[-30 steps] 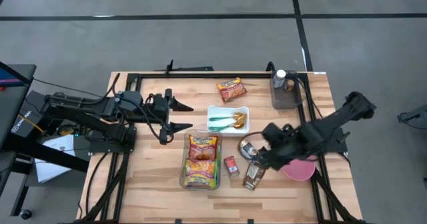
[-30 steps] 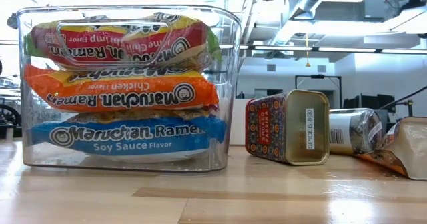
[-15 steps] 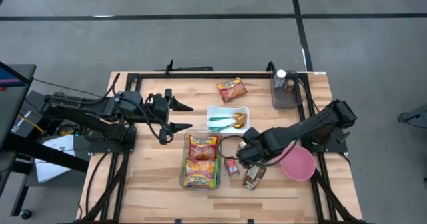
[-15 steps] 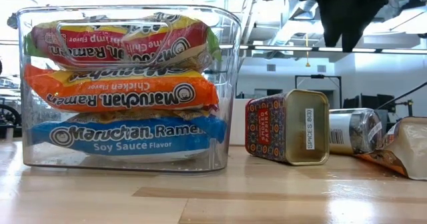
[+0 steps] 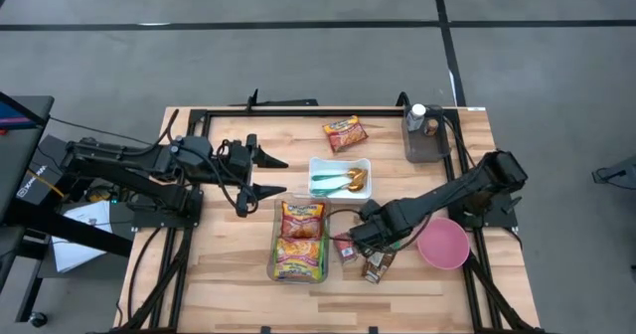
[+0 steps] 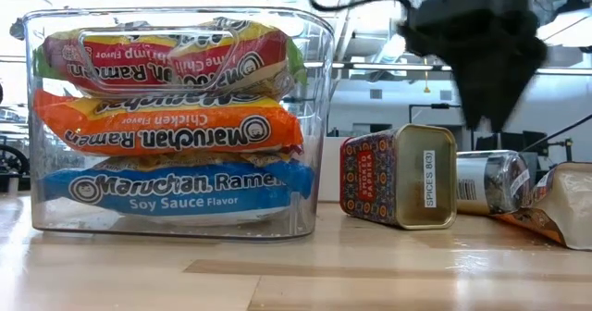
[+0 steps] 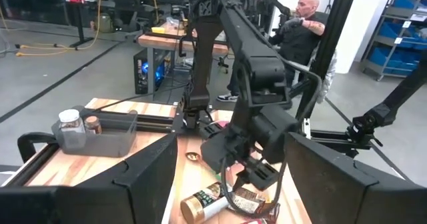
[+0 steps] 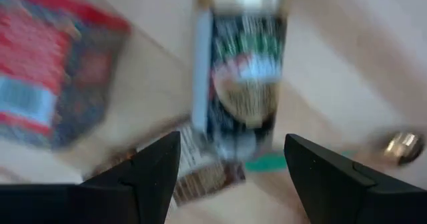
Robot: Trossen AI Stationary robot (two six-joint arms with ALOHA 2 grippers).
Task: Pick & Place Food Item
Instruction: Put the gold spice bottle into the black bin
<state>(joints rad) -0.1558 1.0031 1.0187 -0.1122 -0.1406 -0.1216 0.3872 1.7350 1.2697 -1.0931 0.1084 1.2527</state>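
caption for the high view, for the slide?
Right gripper, jaws open, hovers over the jar beside the red spice tin; left gripper waits.

Bright overhead light, right wrist view blurred

Table [image 5: 229,264] is pale planked wood, faintly glossy; bin [image 6: 319,117] is clear glossy plastic holding shiny plastic-film ramen packs [image 6: 166,126]; spice tin [image 6: 398,177] is printed metal with a gold-toned end; jar [image 6: 490,181] looks glassy and reflective; bowl [image 5: 444,245] is smooth pink plastic.
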